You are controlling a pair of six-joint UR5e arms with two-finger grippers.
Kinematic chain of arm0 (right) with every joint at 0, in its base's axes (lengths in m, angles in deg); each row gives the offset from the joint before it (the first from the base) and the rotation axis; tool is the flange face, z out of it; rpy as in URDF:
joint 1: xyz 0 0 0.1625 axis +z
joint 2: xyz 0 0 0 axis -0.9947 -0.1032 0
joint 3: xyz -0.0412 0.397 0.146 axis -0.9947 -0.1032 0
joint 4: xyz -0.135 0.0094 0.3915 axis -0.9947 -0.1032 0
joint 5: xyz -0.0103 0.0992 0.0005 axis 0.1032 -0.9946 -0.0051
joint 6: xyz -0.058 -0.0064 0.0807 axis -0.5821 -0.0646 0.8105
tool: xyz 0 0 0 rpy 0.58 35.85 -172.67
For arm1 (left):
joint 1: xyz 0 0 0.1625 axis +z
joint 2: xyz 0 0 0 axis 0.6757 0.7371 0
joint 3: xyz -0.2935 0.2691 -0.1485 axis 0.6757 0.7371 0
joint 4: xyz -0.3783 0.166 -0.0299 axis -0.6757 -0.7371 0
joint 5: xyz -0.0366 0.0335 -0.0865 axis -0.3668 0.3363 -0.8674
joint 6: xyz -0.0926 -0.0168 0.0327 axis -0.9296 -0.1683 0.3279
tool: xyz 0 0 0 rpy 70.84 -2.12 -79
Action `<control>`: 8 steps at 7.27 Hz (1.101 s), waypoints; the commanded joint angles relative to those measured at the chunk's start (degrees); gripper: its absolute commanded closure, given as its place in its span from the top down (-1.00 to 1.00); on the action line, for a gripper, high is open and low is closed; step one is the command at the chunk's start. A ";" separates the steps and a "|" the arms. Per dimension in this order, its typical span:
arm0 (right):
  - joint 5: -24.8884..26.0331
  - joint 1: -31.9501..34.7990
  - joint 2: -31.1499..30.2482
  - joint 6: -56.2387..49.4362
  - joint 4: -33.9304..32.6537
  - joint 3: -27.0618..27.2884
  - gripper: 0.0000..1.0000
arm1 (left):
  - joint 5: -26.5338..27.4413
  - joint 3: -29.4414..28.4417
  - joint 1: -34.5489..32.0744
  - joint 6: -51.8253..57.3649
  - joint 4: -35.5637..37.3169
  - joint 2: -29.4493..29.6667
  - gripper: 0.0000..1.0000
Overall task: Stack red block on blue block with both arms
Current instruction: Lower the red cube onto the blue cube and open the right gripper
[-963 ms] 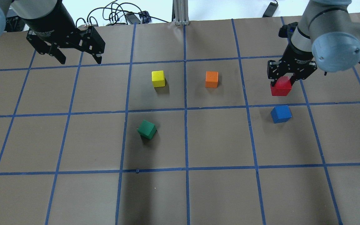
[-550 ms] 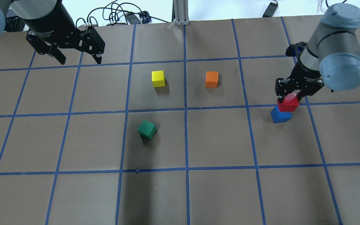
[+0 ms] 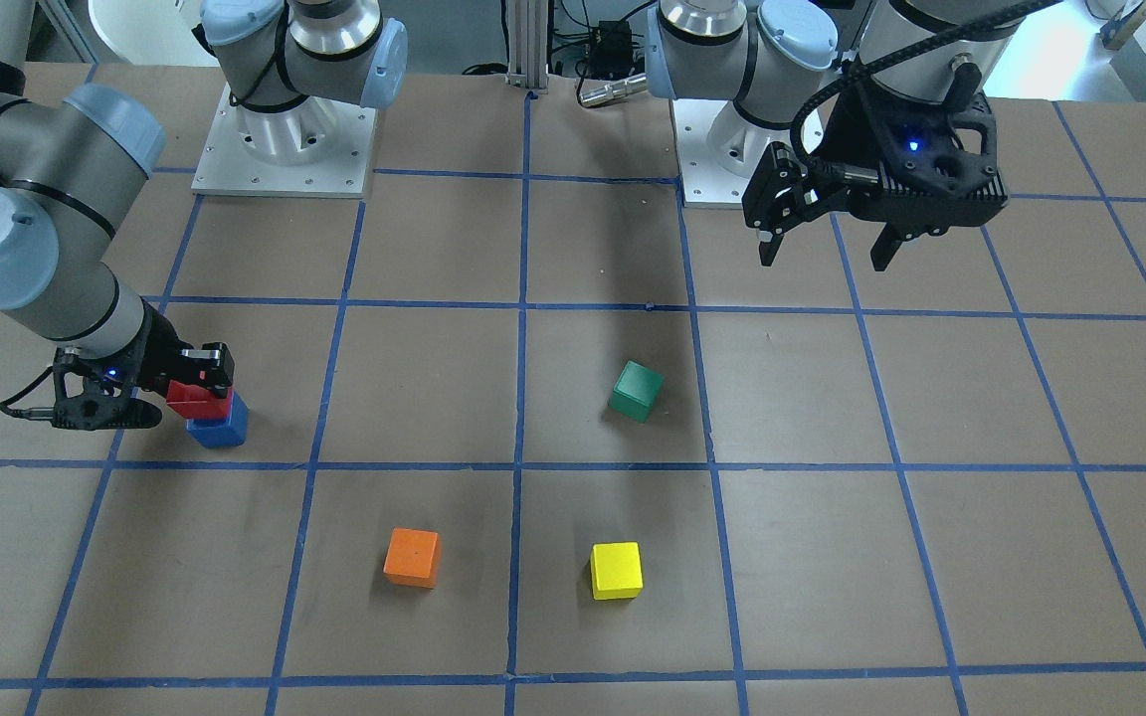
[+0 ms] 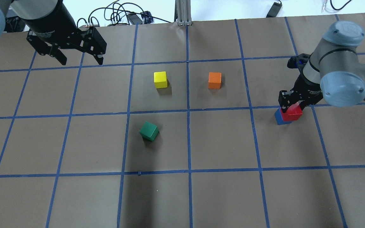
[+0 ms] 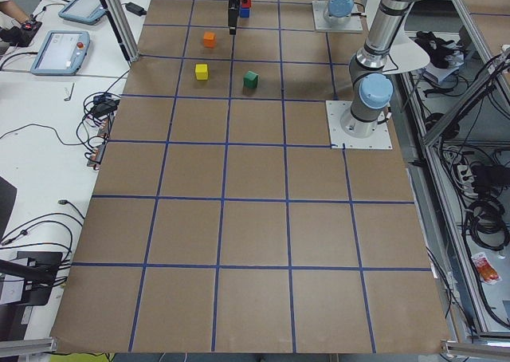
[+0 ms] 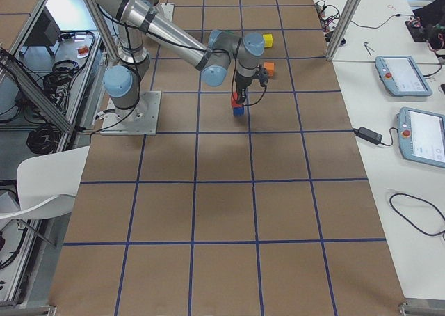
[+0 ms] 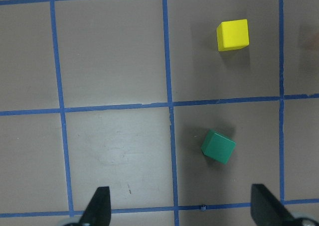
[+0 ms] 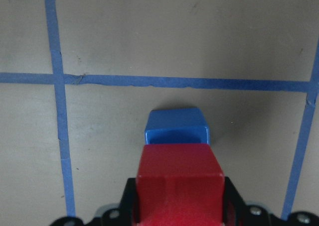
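The red block [image 4: 293,113] is held in my shut right gripper [image 4: 291,109], right over the blue block [image 4: 277,119] on the table's right side. In the front-facing view the red block [image 3: 200,400] sits at the top of the blue block [image 3: 219,432], slightly offset; I cannot tell if they touch. The right wrist view shows the red block [image 8: 179,186] between the fingers and the blue block [image 8: 175,129] sticking out beyond it. My left gripper [image 4: 81,60] is open and empty, high over the far left of the table.
A yellow cube [image 4: 160,79] and an orange cube [image 4: 214,80] stand mid-table at the far side. A green cube [image 4: 149,131] lies turned, nearer to me. The left wrist view shows the green cube [image 7: 218,146] and the yellow cube [image 7: 232,35] above it.
My right gripper has carried the red block toward me and down, from beyond the blue block to right over it. The left arm has not moved.
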 commanded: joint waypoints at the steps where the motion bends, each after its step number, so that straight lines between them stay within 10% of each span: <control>1: -0.17 -0.08 0.02 -0.82 -0.19 0.30 -1.00 | 0.07 0.01 0.08 0.09 0.00 0.00 1.00; 3: -0.09 0.00 0.02 -0.91 -0.19 0.30 -0.04 | 0.07 0.01 0.08 0.09 0.00 0.00 1.00; 8: 0.18 -0.08 0.02 -3.63 -0.27 0.30 0.87 | 0.07 0.01 0.08 0.09 0.00 0.00 1.00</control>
